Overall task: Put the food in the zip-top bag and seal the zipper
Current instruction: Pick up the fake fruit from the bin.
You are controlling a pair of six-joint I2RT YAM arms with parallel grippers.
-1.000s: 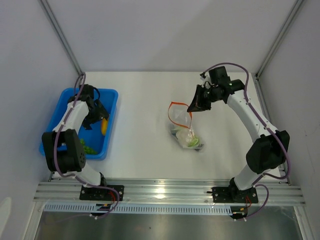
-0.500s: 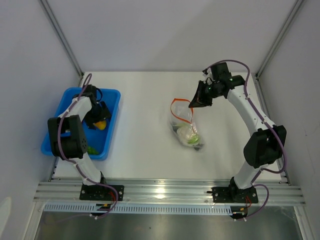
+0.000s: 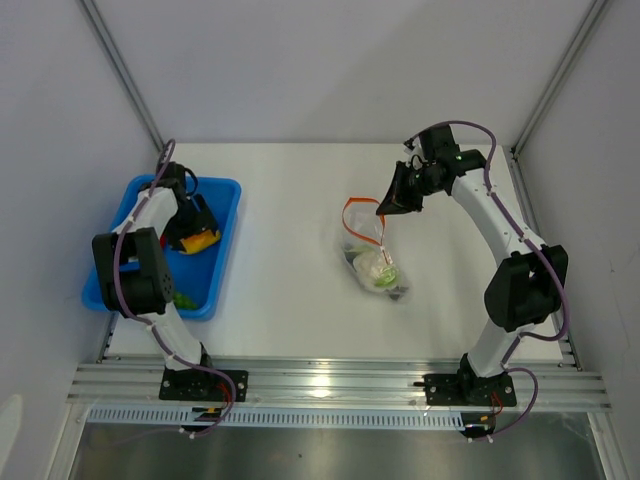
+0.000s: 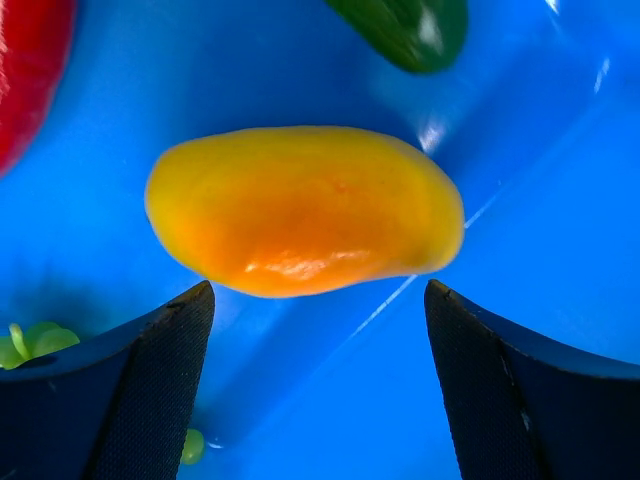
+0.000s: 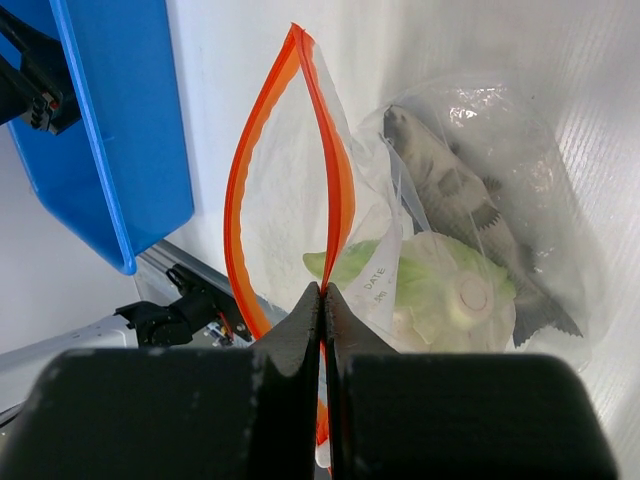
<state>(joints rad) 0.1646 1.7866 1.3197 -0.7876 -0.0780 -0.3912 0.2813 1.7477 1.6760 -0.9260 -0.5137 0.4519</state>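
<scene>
The clear zip-top bag lies mid-table with its mouth held up and parted. My right gripper is shut on one side of the orange-red zipper. Inside the bag are a white-green leafy vegetable and a dark grey toy fish. My left gripper is open inside the blue tray, its fingers just short of an orange-yellow piece. A red chili, a dark green cucumber and green grapes lie around it.
The blue tray sits at the table's left edge, close to the left wall. White walls and metal frame posts close in the back and sides. A metal rail runs along the near edge.
My left gripper has shifted within the tray and now stands over the orange-yellow piece. The right gripper has kept its grip on the zipper with almost no movement.
</scene>
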